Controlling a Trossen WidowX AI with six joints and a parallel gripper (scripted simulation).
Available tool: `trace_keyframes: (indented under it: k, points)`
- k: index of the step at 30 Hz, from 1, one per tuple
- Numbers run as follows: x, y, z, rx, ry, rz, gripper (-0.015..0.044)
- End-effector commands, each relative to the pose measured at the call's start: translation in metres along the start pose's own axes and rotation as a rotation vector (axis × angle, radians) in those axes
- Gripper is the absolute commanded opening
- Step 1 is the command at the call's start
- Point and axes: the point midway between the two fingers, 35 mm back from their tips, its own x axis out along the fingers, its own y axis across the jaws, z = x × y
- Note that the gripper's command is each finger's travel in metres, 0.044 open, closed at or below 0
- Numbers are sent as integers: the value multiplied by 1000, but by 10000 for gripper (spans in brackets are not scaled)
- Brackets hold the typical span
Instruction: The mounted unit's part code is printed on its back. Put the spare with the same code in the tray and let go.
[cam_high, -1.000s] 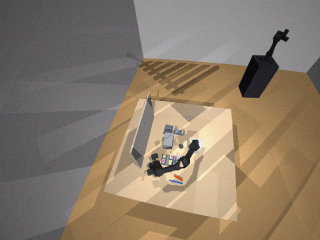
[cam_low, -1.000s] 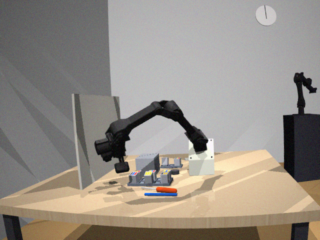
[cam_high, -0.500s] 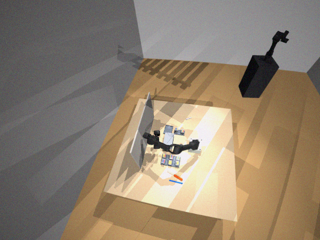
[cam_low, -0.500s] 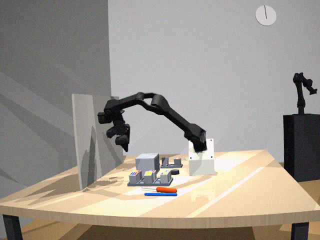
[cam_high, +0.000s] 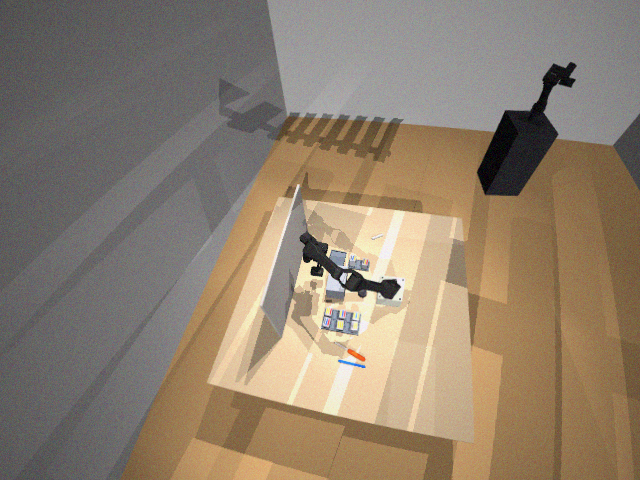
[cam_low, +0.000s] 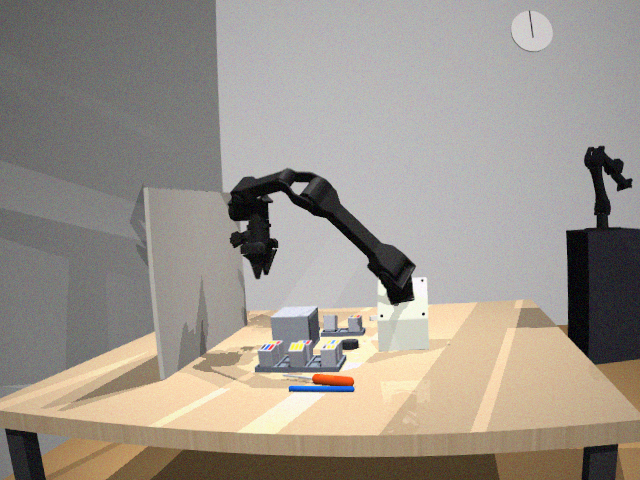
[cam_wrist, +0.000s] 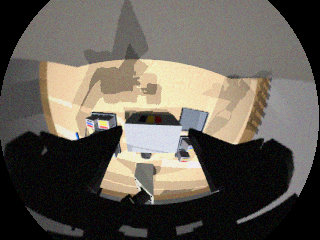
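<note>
My gripper (cam_low: 262, 275) (cam_wrist: 156, 130) is open and empty, pointing down high above the table near the grey panel. The mounted unit, a grey box (cam_high: 334, 289) (cam_low: 294, 325) (cam_wrist: 152, 138), stands below it. Its panel-facing back shows dark, yellow and red patches in the wrist view; the exact code is too small to read. The tray (cam_high: 338, 257) (cam_wrist: 193, 120) lies beside the box, hidden behind it in the exterior view. The front rack (cam_high: 333, 324) (cam_low: 299, 368) holds several grey spares with coloured stripes, one a spare (cam_low: 269, 355) at its left. The back rack (cam_low: 342, 333) holds two more.
The upright grey panel (cam_high: 283, 268) (cam_low: 191, 279) stands close behind the gripper. An orange screwdriver (cam_high: 356, 354) (cam_low: 333, 380) and a blue pen (cam_high: 351, 363) (cam_low: 321, 389) lie in front of the front rack. A black round object (cam_high: 362, 293) (cam_low: 350, 343) lies between the box and the arm's white base (cam_low: 403, 335).
</note>
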Motion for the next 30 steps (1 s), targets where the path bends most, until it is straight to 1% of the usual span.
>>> trace_keyframes:
  k: [1,3,5,20,22,24,30]
  points:
    - [28,1,0,4,9,11,440]
    - [50,2,-1,3,9,12,440]
    - [58,3,-2,3,9,13,440]
    - [57,0,-3,18,9,11,440]
    - [53,-21,-16,142,5,-3,440]
    - [48,-51,-38,334,-1,-21,440]
    - [41,-119,-120,911,-13,-45,440]
